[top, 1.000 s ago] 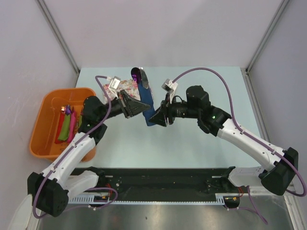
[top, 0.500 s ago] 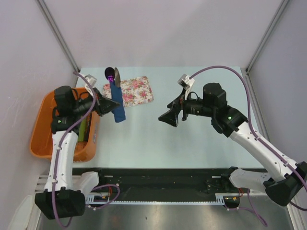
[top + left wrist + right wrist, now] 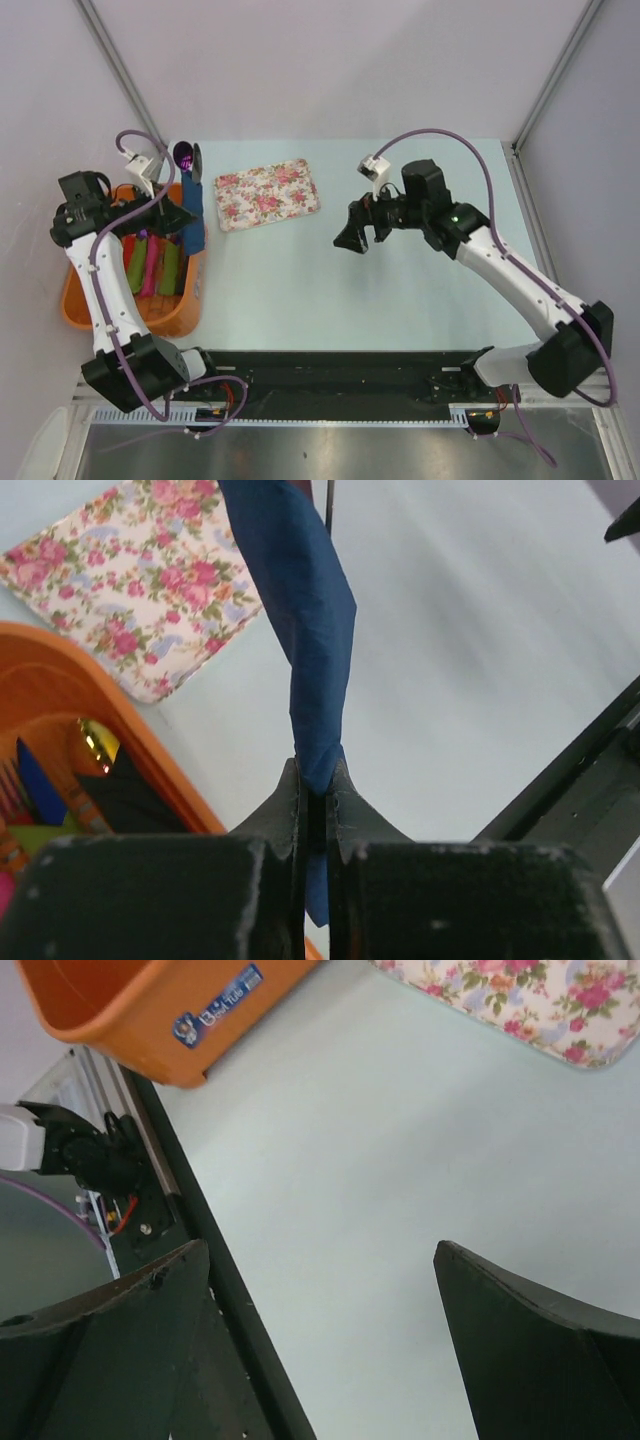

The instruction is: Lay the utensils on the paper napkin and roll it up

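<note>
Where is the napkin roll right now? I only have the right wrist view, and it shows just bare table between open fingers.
Observer: The left gripper is shut on the lower end of the navy paper napkin, which is rolled up.
Operator: Are the utensils inside?
Observer: The utensils poke out of the roll's top, one purple head and one grey.
Operator: Where is it hanging?
Observer: About over the right rim of the orange bin, to the left of the floral tray.
</note>
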Available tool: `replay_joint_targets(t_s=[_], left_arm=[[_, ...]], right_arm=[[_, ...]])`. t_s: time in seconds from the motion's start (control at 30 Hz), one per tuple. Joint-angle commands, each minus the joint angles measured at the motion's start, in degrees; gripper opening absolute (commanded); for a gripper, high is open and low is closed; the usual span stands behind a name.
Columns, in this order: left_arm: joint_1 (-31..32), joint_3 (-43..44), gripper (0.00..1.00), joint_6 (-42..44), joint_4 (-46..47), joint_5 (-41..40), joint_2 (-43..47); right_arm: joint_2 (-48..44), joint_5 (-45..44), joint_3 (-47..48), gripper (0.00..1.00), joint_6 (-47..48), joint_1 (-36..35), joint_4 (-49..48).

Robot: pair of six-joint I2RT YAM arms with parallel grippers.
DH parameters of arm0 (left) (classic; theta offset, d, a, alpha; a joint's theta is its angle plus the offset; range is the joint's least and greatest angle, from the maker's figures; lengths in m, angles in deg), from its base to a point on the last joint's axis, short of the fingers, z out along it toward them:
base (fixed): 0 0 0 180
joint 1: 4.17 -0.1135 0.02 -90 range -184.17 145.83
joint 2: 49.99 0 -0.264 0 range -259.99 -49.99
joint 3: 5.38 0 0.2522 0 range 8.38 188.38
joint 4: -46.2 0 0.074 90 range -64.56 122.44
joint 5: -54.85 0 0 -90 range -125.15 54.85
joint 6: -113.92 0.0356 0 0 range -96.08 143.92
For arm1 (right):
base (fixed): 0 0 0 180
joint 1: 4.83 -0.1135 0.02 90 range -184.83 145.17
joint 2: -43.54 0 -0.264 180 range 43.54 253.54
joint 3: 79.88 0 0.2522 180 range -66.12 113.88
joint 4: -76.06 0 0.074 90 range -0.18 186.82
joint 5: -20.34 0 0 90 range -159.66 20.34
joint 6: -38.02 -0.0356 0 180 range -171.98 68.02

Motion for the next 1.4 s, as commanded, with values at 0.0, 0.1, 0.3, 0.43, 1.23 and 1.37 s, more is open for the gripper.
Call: replay_joint_targets(t_s=[0.0,0.1,0.3,0.43,1.23,1.37], left_arm=[[-2.1,4.8,0.00,11.2,-9.2,-3.3,-0.7],[-5.8,6.1,0.00,14.3,-13.3,-3.1,-3.5],[-11.8,10.8,0.00,21.6,-22.4,-4.5,-13.9],[-12.9,9.1,0.00,22.6,-22.2,-7.4,-17.0],[-20.6,1.4,0.00,24.5,-22.4,-11.1,-31.2],[-20.0,-0.1,0.00,22.4,-20.0,-11.9,-32.0]], right_arm=[[5.4,0.7,8.1,1.00,3.6,1.3,6.0],[7.0,-0.3,8.8,1.00,3.5,2.3,6.0],[13.1,0.3,12.4,1.00,6.2,4.2,9.2],[16.9,1.4,15.7,1.00,8.8,5.2,12.2],[26.6,1.5,13.7,1.00,9.9,9.2,8.2],[27.4,2.8,13.9,1.00,9.3,10.4,8.0]])
